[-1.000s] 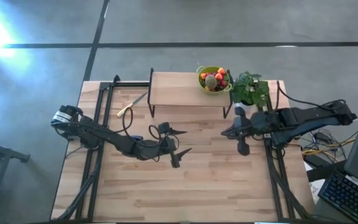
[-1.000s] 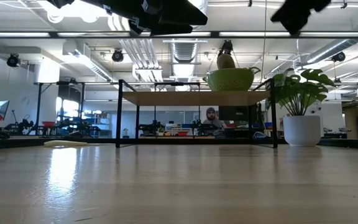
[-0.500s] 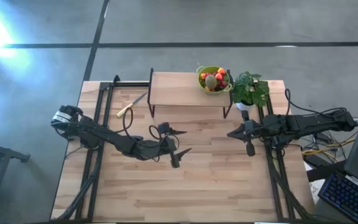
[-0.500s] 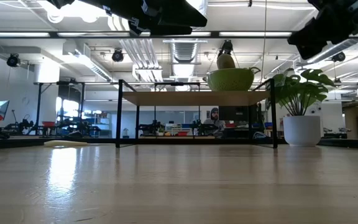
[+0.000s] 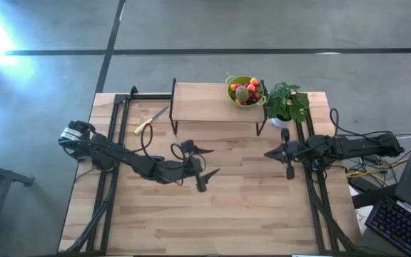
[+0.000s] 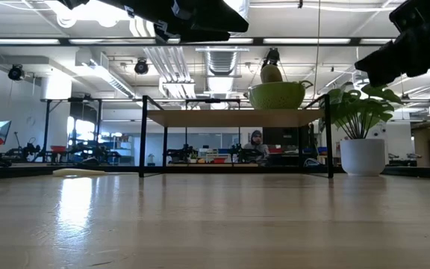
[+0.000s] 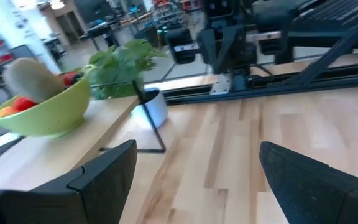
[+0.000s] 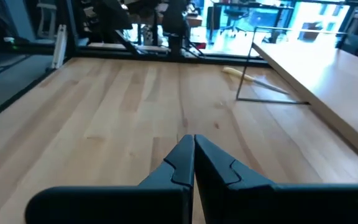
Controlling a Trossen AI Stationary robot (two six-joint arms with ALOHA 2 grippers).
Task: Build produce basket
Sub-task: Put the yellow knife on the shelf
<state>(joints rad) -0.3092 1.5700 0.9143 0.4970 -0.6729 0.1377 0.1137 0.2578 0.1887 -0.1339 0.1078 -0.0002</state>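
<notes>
The small round lime-green plastic colander basket [image 5: 245, 91] stands on the right end of the low wooden shelf with black metal legs [image 5: 205, 102], just beside the leafy green plant in a white pot [image 5: 287, 104], and it holds small red and orange fruits [image 5: 251, 86] and one brownish-green oval kiwi-like fruit [image 7: 28, 77] heaped above the rim. I judge the basket to be light and stiff but easy to tip, and its round fruits may roll out, so the best hold is on the thin rim, keeping it level. The left gripper [image 5: 203, 165] hangs over the middle of the light wooden table [image 5: 248, 214] with its fingers spread wide and holding nothing, and the right gripper [image 5: 278, 158] is near the table's right side, below the plant, with its fingers pressed together and empty.
</notes>
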